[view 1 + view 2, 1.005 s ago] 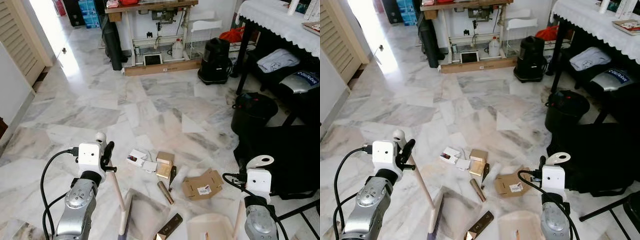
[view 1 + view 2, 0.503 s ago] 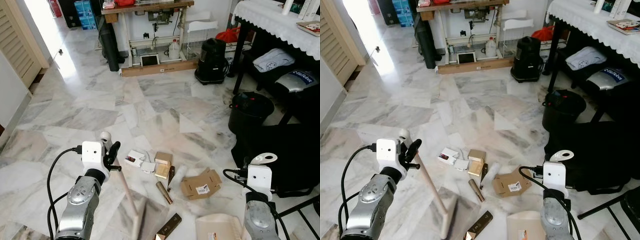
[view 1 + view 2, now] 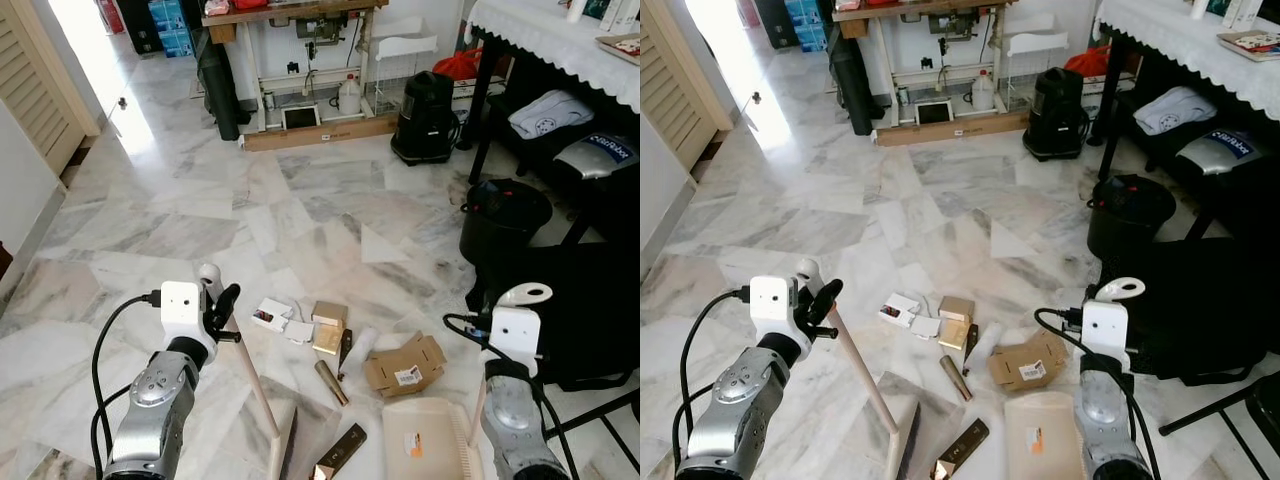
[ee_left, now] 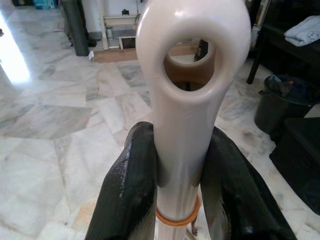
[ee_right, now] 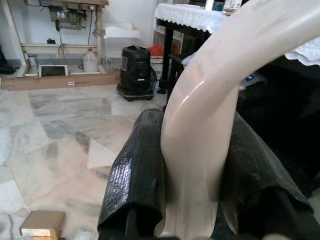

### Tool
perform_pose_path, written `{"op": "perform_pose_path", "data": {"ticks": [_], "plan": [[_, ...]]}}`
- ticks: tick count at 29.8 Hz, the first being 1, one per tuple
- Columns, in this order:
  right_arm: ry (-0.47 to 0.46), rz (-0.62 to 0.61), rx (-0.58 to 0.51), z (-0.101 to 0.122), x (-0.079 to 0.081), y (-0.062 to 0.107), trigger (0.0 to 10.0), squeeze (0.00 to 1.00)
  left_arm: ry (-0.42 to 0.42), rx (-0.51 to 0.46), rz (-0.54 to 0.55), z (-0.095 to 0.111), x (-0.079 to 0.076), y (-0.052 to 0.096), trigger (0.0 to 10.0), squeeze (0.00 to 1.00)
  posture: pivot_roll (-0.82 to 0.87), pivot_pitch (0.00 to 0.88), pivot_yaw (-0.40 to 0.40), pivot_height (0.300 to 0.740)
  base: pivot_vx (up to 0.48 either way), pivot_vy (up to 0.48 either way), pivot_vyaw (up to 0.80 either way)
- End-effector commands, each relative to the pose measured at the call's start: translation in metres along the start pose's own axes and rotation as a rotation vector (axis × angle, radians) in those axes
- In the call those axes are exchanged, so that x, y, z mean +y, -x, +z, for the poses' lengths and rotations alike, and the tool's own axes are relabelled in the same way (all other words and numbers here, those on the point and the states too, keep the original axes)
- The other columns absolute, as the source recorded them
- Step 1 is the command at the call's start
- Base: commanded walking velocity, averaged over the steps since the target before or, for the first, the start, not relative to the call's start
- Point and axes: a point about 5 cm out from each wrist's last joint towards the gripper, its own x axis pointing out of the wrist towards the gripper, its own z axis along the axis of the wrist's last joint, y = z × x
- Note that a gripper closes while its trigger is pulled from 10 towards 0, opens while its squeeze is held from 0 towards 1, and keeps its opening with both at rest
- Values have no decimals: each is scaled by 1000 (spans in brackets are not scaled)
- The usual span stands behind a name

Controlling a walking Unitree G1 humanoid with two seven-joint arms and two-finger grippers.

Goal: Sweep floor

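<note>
Left fingers point(image 4: 135, 195) clamp broom point(image 3: 255, 385); right fingers point(image 5: 137, 185) clamp dustpan point(image 3: 425, 450), nothing inside.

A marble floor point(image 3: 200, 220) carries everything. Near the front edge, at the middle, litter lies clustered: a small box point(image 3: 330, 315), a flattened carton point(image 3: 404, 366) to its right, a tube point(image 3: 331, 383) in front of it. The broom point(image 3: 262, 410) slants down left of the litter, its head on the floor. The dustpan point(image 3: 425, 450) lies right of the broom head, in front of the carton. A bin point(image 3: 503, 215) stands at the right, beside a table point(image 3: 560, 45). A workbench point(image 3: 300, 60) stands along the far edge.
</note>
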Motion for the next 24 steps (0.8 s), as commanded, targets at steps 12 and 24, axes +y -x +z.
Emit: {"op": "perform_pose_path", "data": {"ticks": [12, 24], "plan": [[-16, 62, 55, -10, 26, 12, 10000, 0, 30, -19, -27, 22, 5, -8, 10000, 0, 150, 96, 107, 740, 0, 0, 0], [2, 84, 77, -17, 32, 21, 10000, 0, 174, 110, -109, 10, -3, -25, 10000, 0, 143, 100, 112, 740, 0, 0, 0]]}}
